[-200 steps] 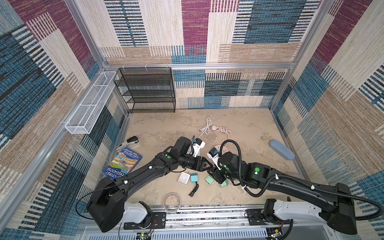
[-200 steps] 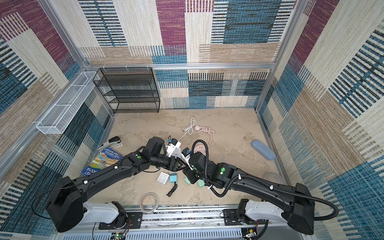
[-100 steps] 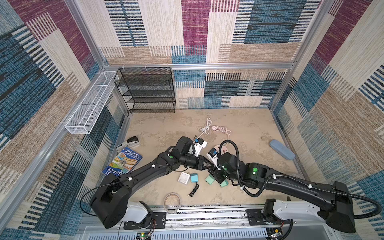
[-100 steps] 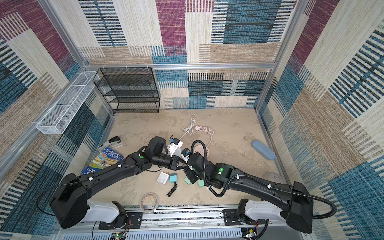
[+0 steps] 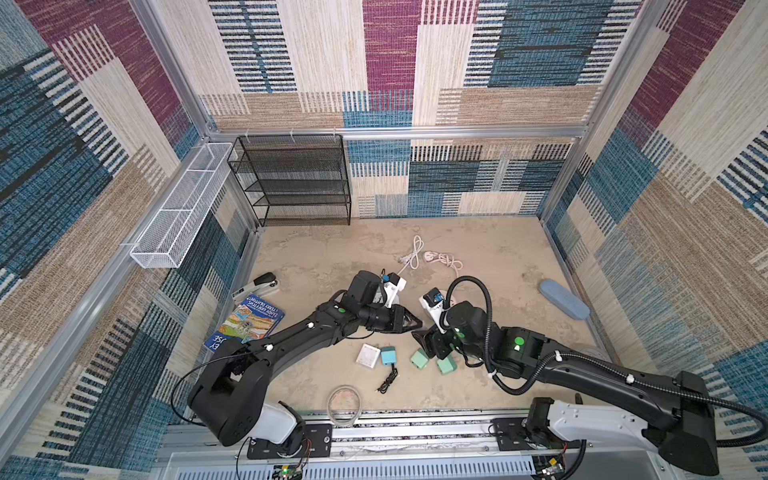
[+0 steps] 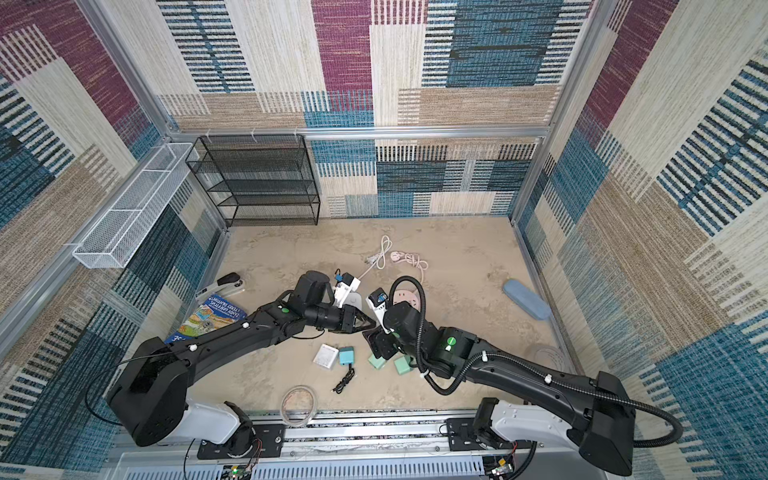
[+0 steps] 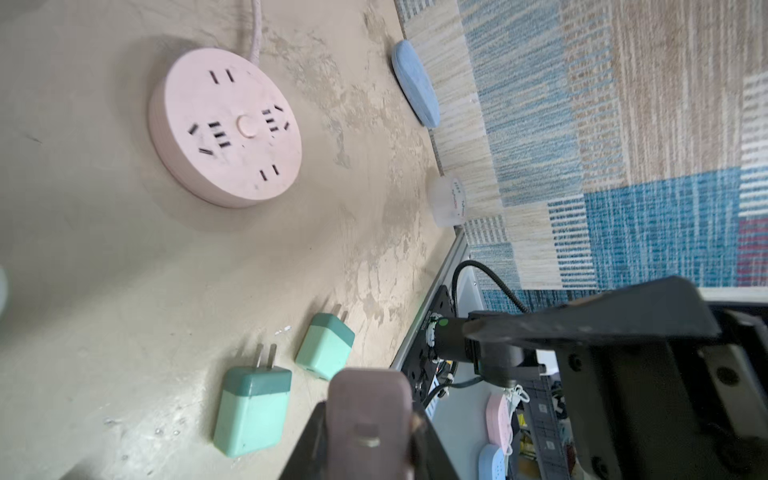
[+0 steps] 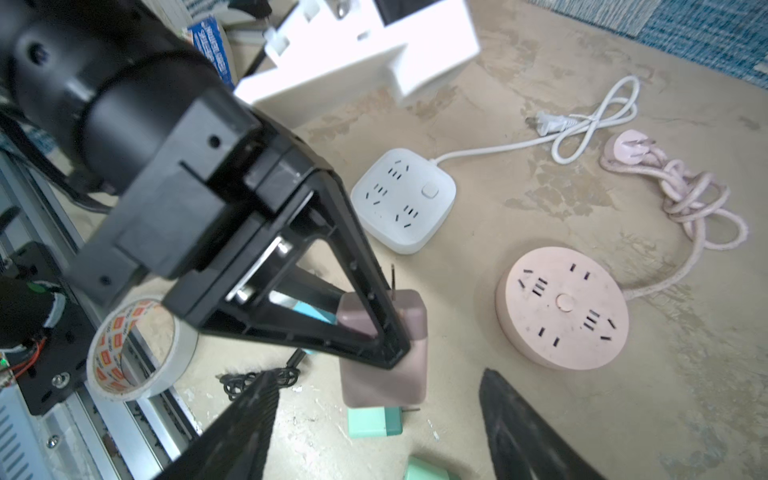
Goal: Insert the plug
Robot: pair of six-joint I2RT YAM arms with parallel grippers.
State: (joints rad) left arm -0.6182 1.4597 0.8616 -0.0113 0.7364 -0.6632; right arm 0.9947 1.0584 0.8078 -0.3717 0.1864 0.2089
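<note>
A mauve plug (image 8: 384, 374) hangs above the floor with my left gripper (image 7: 368, 440) shut on it; its prongs point up. In both top views the left gripper (image 5: 415, 322) meets the right gripper (image 5: 424, 340) near the middle. My right gripper (image 8: 374, 424) stands open, its fingers (image 8: 249, 415) apart on either side below the plug and not touching it. The round pink power strip (image 7: 226, 133) lies flat on the floor beyond, sockets up. A white square power strip (image 8: 403, 199) lies beside it.
Two mint plugs (image 7: 251, 409) (image 7: 324, 351) lie under the grippers. A white square block (image 5: 368, 355), a blue plug (image 5: 388, 355), a black cable (image 5: 386, 380) and a tape roll (image 5: 344, 405) lie near the front. A blue case (image 5: 563, 299) is right; a book (image 5: 249, 322) and stapler (image 5: 255, 284) left.
My left gripper closed on the mauve plug. My right gripper, which had been shut on it, has since opened and let it go. Both arms barely moved.
</note>
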